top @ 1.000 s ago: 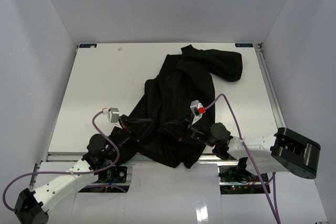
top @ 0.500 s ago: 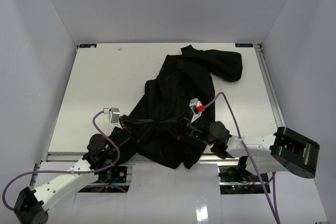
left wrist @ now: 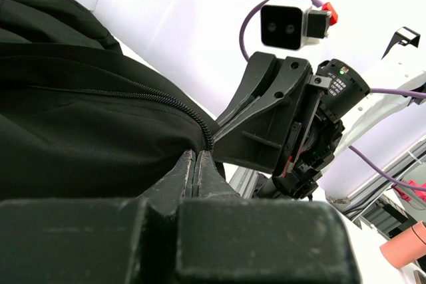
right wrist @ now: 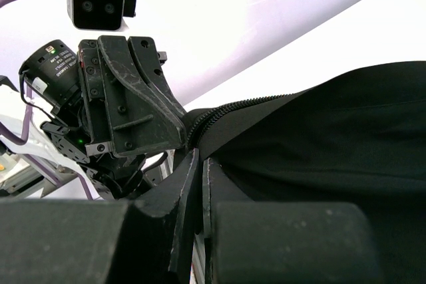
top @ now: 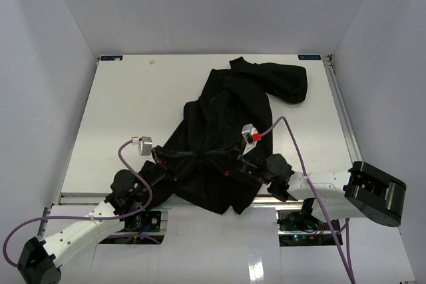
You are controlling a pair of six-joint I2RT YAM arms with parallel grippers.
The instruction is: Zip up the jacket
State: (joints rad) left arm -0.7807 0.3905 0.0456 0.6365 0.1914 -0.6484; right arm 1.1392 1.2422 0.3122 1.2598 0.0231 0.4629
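Top external: one jacket (top: 226, 131), black, crumpled mid-bench (top: 133, 104) toward near edge; left hand (top: 176, 159) and right hand (top: 219, 163) nearer together than a second ago, probably aligning hem ends.
Left wrist: clamped on zipper (left wrist: 153, 96) edge.
Right wrist: likewise clamped; one zipper, apparently unjoined.

The left arm (top: 73, 234) and the right arm (top: 326, 187) were built of white links, each with a bulky black joint housing (top: 376, 194) at its outer end. A purple cable (top: 293, 139) ran along each arm to a small grey camera (top: 249, 132) with a red tab. The left gripper (right wrist: 180, 128) was matte black and ribbed, with small dark screws (right wrist: 120, 108). A green light (right wrist: 78, 142) glowed behind it.
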